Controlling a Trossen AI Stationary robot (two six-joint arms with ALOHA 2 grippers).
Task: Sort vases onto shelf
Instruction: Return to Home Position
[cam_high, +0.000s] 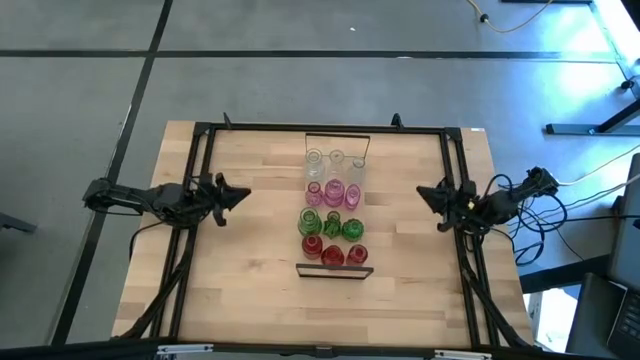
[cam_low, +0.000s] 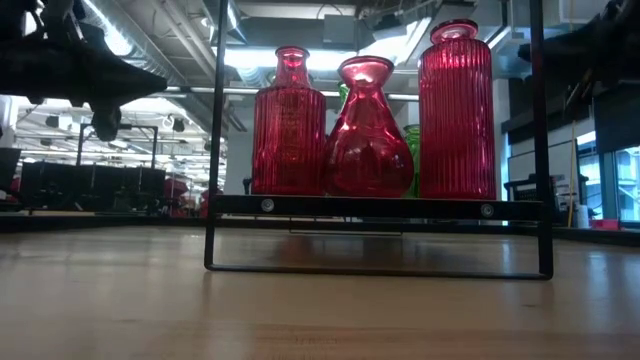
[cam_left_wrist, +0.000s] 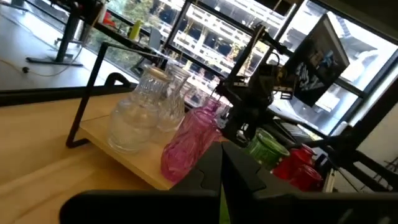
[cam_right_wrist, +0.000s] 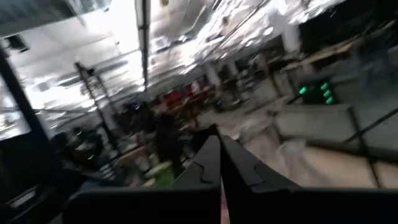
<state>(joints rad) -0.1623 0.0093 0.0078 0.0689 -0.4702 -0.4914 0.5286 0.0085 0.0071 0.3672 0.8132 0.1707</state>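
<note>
Left gripper and right gripper, both closed and empty, either side of long pale-wood shelf carrying small clear, pink, green, red glass bud vases; withdraw level, well clear.

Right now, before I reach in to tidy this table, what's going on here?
Nothing is being handled. The left gripper and the right gripper sit at opposite sides of the table, both shut and empty, apart from the shelf between them. The vases stand on the shelf in colour rows: clear vases, pink vases, green vases, then red vases. The sorting looks finished.
</note>
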